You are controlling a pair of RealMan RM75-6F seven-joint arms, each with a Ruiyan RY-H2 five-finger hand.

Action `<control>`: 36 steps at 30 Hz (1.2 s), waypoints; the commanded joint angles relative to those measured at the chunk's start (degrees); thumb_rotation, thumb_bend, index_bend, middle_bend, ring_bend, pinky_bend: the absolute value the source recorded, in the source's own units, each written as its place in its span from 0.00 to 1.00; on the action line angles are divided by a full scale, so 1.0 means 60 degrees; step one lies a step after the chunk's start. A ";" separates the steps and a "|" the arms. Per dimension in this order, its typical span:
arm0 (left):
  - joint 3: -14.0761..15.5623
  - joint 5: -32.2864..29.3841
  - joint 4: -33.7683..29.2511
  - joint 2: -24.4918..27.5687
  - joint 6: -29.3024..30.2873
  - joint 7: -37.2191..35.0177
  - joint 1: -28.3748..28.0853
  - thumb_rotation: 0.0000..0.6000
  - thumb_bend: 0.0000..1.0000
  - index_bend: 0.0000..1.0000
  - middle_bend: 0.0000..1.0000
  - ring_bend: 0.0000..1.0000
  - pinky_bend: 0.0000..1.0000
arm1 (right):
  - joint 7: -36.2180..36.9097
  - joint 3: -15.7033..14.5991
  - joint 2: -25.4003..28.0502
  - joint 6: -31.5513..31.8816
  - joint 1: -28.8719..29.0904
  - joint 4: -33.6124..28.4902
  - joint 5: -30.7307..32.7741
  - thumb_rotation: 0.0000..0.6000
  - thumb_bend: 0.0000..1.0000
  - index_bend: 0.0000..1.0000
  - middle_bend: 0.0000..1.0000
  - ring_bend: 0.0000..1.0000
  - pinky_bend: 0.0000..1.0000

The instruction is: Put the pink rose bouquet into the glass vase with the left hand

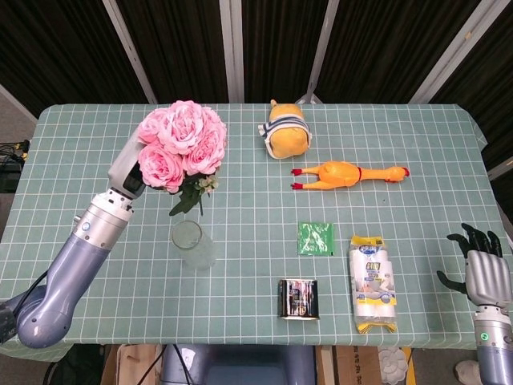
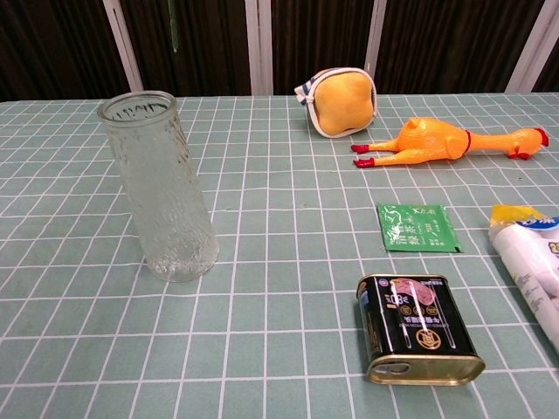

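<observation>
My left hand point(image 1: 135, 178) holds the pink rose bouquet point(image 1: 183, 144) in the air, blooms up, its green stems point(image 1: 186, 196) hanging just above and behind the glass vase point(image 1: 192, 244). The blooms hide most of the hand. The vase stands upright and empty on the green checked table point(image 1: 240, 200). In the chest view the vase point(image 2: 162, 188) fills the left side, and a green stem tip point(image 2: 173, 30) shows at the top edge above it. My right hand point(image 1: 479, 263) hovers at the table's near right corner, fingers spread, holding nothing.
A yellow plush toy point(image 1: 287, 133) and a rubber chicken point(image 1: 349, 172) lie at the back. A green packet point(image 1: 315, 238), a black tin point(image 1: 298, 298) and a white-and-yellow pack point(image 1: 373, 282) lie right of the vase.
</observation>
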 commanded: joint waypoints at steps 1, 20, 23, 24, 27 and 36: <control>-0.0115 -0.0108 -0.0277 0.0297 -0.0276 -0.0554 0.0276 1.00 0.38 0.34 0.45 0.32 0.47 | 0.0004 0.0015 -0.0010 -0.0014 0.0004 0.0020 0.0032 1.00 0.21 0.29 0.13 0.12 0.01; 0.0102 0.1655 -0.0013 0.1406 -0.1407 -0.2421 0.1552 1.00 0.39 0.35 0.45 0.32 0.47 | -0.0013 0.0059 -0.0086 -0.0009 0.0012 0.0030 0.0112 1.00 0.21 0.29 0.13 0.12 0.01; 0.0203 0.2043 0.0112 0.1127 -0.1290 -0.2588 0.1505 1.00 0.39 0.35 0.45 0.32 0.47 | 0.0046 0.0078 -0.0061 -0.0001 -0.0004 0.0024 0.0132 1.00 0.21 0.29 0.13 0.12 0.01; 0.0255 0.2197 0.0169 0.1022 -0.1241 -0.2630 0.1486 1.00 0.39 0.35 0.45 0.32 0.47 | 0.0071 0.0081 -0.0049 0.0000 -0.0010 0.0020 0.0133 1.00 0.21 0.29 0.13 0.12 0.01; 0.0412 0.2520 0.0299 0.0870 -0.1239 -0.2743 0.1441 1.00 0.39 0.35 0.45 0.32 0.47 | 0.0207 0.0098 0.0005 -0.0004 -0.0035 -0.0010 0.0137 1.00 0.21 0.29 0.13 0.12 0.01; 0.0972 0.3240 0.0528 0.0734 -0.1292 -0.2605 0.1383 1.00 0.39 0.35 0.44 0.32 0.45 | 0.0454 0.0139 0.0097 0.0031 -0.0092 -0.0046 0.0137 1.00 0.21 0.29 0.13 0.12 0.01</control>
